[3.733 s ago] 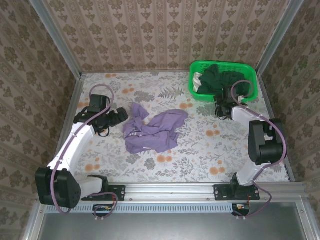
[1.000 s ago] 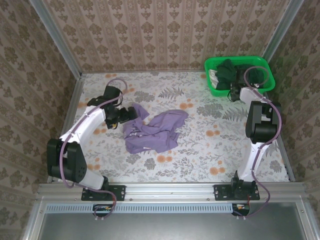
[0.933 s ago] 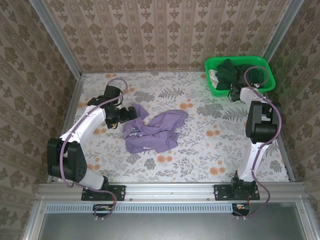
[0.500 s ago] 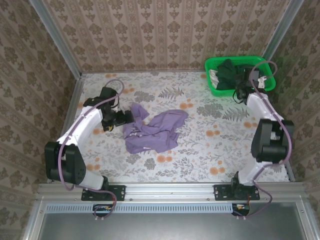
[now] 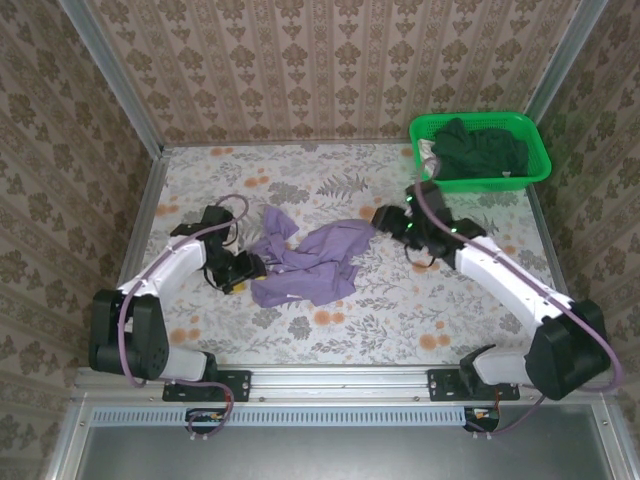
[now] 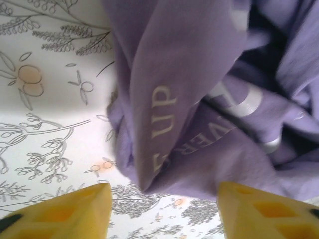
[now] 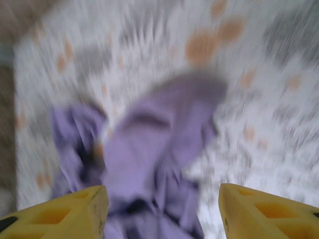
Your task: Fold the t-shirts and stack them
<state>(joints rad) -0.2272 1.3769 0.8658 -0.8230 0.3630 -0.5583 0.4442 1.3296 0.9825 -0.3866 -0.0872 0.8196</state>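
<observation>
As the lavender t-shirt (image 5: 310, 262) lies crumpled mid-surface (image 5: 400, 310), the left gripper (image 5: 250, 267) sits at its left edge and the right gripper (image 5: 384, 217) at its far right corner, both jaws released (white lettering (image 6: 164, 114) faces the left wrist camera). Dark green t-shirts (image 5: 480, 150) fill the green basket (image 5: 480, 186), far right.

Bright green plastic basket (image 5: 480, 184) at far right corner of table, near back wall. Table cover (image 5: 400, 310) white, floral print, orange blossoms, grey leaves. Patterned beige wallpaper (image 5: 330, 70) on three sides. Aluminium rail (image 5: 340, 378) along near edge.
</observation>
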